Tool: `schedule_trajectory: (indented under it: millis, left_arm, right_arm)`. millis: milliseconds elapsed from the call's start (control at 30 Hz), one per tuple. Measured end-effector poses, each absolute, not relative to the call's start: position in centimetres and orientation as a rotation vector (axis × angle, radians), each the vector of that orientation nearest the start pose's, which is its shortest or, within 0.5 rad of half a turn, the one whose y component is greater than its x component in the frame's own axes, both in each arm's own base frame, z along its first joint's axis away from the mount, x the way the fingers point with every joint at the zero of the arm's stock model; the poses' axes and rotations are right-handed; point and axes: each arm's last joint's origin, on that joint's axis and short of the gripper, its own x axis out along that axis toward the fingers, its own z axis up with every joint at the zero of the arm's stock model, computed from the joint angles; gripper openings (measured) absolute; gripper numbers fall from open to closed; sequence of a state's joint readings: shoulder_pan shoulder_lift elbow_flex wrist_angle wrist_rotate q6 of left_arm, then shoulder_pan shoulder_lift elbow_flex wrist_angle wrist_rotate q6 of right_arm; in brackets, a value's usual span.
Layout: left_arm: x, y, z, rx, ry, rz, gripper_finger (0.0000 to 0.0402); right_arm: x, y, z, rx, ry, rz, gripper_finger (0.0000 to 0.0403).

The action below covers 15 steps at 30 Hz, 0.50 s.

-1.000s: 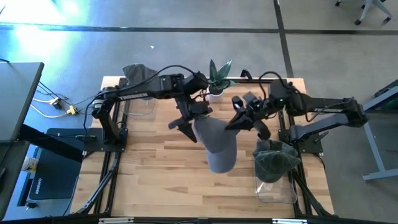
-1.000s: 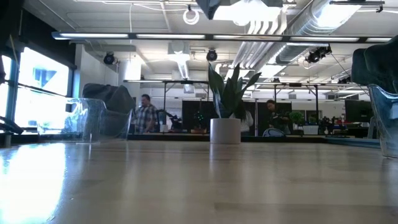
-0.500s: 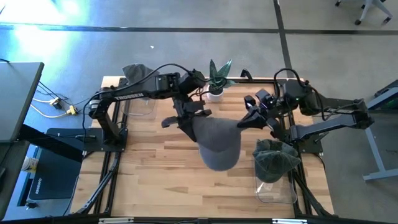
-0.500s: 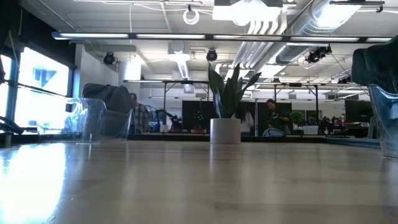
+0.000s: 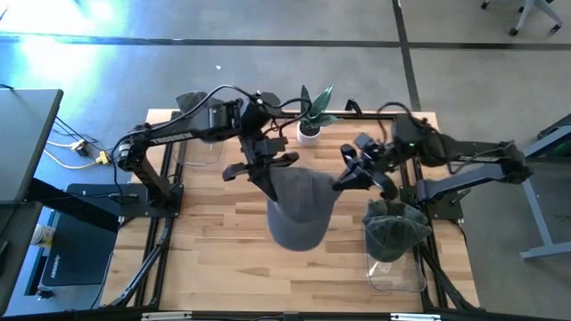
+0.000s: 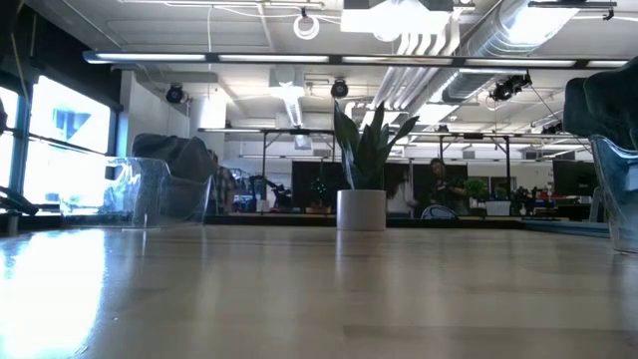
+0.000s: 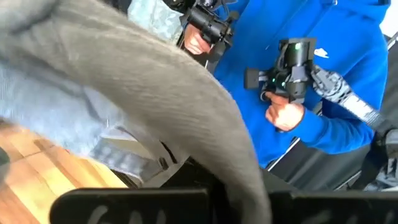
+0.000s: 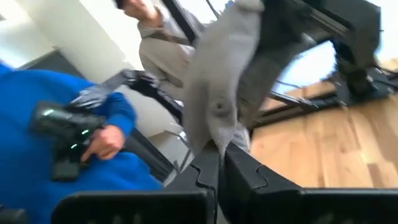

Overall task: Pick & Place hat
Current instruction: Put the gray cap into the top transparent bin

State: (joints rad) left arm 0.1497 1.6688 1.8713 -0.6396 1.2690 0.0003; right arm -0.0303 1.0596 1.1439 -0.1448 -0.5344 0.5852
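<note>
Grey hat [image 5: 299, 203] held above the wooden worktop [image 5: 214, 241], grasped on opposite edges by left tool [image 5: 265, 174] and right tool [image 5: 343, 181], both clenched on it. Potted plant [image 6: 364, 165] behind; open-plan office beyond.

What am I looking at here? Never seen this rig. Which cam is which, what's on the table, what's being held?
It is a two-armed robot at a wooden table. The high view looks straight down; the low view looks level across the tabletop; each wrist view looks forward past that arm's own fingers.

Both arms hold one grey hat up between them: the left gripper is shut on one edge, the right gripper on the other.

On the table stand a potted plant at the far edge, a clear bin with a dark green hat on the right, and another clear bin at the far left corner.

The wrist views also show a person in a blue top holding hand controllers.
</note>
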Motion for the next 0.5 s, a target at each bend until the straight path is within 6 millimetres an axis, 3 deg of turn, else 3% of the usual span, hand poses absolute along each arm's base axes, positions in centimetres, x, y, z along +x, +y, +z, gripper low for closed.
schedule_trajectory:
  millis: [233, 500]
  left_arm:
    - [34.2, 2.4, 43.5, -0.345, 0.436, -1.006, 0.0001]
    - [34.3, 2.5, 43.4, -0.369, 0.469, -0.933, 0.0]
  right_arm:
    - [21.8, -1.8, 40.9, 0.615, 0.197, 0.399, 0.009]
    - [22.3, -5.6, 39.8, 0.547, 0.198, 0.276, 0.0246]
